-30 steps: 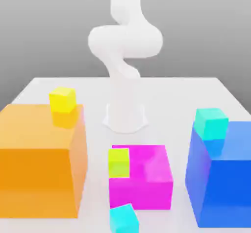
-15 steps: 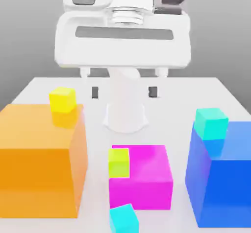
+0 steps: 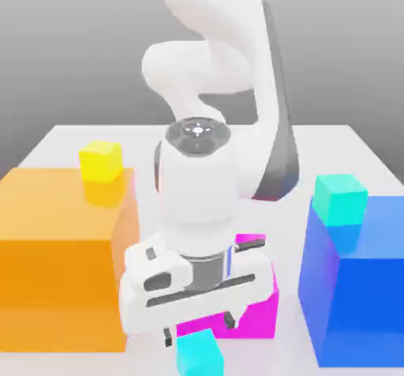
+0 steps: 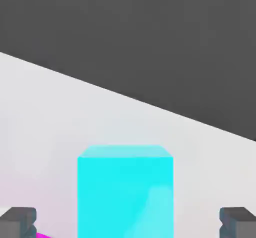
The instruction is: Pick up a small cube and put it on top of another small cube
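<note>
Two fingers (image 4: 18, 223) stand wide apart, nothing between their tips, near the cyan cube (image 4: 125, 194), which sits upright on the tabletop (image 4: 200, 167), plain and bright. Near that cube is the magenta block (image 3: 256, 311), partly hidden by the gripper (image 3: 199, 336). Well apart from the cyan cube, the turquoise cube (image 3: 340, 200) rests atop a blue block (image 3: 359, 287); a yellow cube (image 3: 101, 161) tops an orange block (image 3: 63, 280).

my arm (image 3: 201, 201) swung down in front of the magenta block (image 3: 256, 311), my open gripper (image 3: 199, 336) lowered from above the table to just over the cyan cube (image 3: 200, 354), lime-yellow cube now hidden from me behind the hand
</note>
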Robot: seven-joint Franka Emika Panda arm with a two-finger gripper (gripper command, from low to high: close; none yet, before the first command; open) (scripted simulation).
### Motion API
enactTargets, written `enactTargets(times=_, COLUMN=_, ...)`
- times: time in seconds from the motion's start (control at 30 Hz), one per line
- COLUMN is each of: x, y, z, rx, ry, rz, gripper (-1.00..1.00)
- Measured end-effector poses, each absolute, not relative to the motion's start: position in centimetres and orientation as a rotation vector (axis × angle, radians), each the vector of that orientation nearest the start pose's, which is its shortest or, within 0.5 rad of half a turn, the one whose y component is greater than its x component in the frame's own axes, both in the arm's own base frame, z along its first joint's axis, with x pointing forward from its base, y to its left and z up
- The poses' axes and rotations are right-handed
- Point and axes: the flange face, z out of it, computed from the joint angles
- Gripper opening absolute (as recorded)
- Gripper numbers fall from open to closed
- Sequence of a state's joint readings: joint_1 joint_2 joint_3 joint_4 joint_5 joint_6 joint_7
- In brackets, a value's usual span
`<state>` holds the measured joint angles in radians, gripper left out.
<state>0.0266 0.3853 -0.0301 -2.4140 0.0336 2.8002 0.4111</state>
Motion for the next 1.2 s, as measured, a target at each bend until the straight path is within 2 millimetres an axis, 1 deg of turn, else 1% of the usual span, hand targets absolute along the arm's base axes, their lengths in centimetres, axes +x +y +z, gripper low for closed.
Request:
enactTargets(times=0.03, x=48.9, y=-0.4, z=14.2, rx=-3.064, ry=0.691, rz=-0.001, gripper=-1.0)
enactTargets(times=0.2, x=48.9, y=-0.4, z=14.2, rx=-3.065, ry=0.692, rz=0.0, gripper=-1.0)
enactTargets(times=0.23, x=48.9, y=-0.4, z=13.6, rx=-3.065, ry=0.692, rz=0.001, gripper=-1.0)
enactTargets(times=0.27, x=48.9, y=-0.4, z=13.9, rx=-3.065, ry=0.691, rz=0.001, gripper=-1.0)
enactTargets(times=0.33, x=49.0, y=-0.4, z=15.8, rx=-3.065, ry=0.691, rz=0.001, gripper=-1.0)
enactTargets(times=0.4, x=48.9, y=-0.4, z=18.3, rx=-3.065, ry=0.691, rz=0.001, gripper=-1.0)
enactTargets(times=0.43, x=49.4, y=-0.9, z=19.8, rx=-3.065, ry=0.694, rz=-0.024, gripper=-1.0)
enactTargets(times=0.47, x=50.0, y=-1.0, z=21.5, rx=-3.071, ry=0.673, rz=-0.052, gripper=-1.0)
enactTargets(times=0.5, x=50.3, y=-0.2, z=23.0, rx=-3.081, ry=0.625, rz=-0.062, gripper=-1.0)
enactTargets(times=0.57, x=50.4, y=2.1, z=26.2, rx=-3.102, ry=0.503, rz=-0.07, gripper=-1.0)
enactTargets(times=0.6, x=50.3, y=3.6, z=27.8, rx=-3.113, ry=0.429, rz=-0.072, gripper=-1.0)
enactTargets(times=0.63, x=50.0, y=5.6, z=29.4, rx=-3.123, ry=0.341, rz=-0.072, gripper=-1.0)
enactTargets(times=0.7, x=49.1, y=8.4, z=32.5, rx=-3.135, ry=0.196, rz=-0.072, gripper=-1.0)
enactTargets(times=0.77, x=48.0, y=10.8, z=35.6, rx=-3.14, ry=0.059, rz=-0.072, gripper=-1.0)
enactTargets(times=0.87, x=45.7, y=13.5, z=40.2, rx=-3.138, ry=-0.129, rz=-0.071, gripper=-1.0)
enactTargets(times=1.0, x=41.5, y=17.2, z=46.1, rx=-3.115, ry=-0.403, rz=-0.073, gripper=-1.0)
enactTargets(times=1.03, x=40.1, y=18.2, z=46.6, rx=-3.104, ry=-0.473, rz=-0.051, gripper=-1.0)
enactTargets(times=1.07, x=39.2, y=19.1, z=46.0, rx=-3.096, ry=-0.517, rz=-0.024, gripper=-1.0)
enactTargets(times=1.17, x=38.4, y=19.8, z=42.1, rx=-3.088, ry=-0.556, rz=0.001, gripper=-1.0)
enactTargets(times=1.2, x=38.3, y=19.8, z=40.7, rx=-3.088, ry=-0.559, rz=0.003, gripper=1.0)
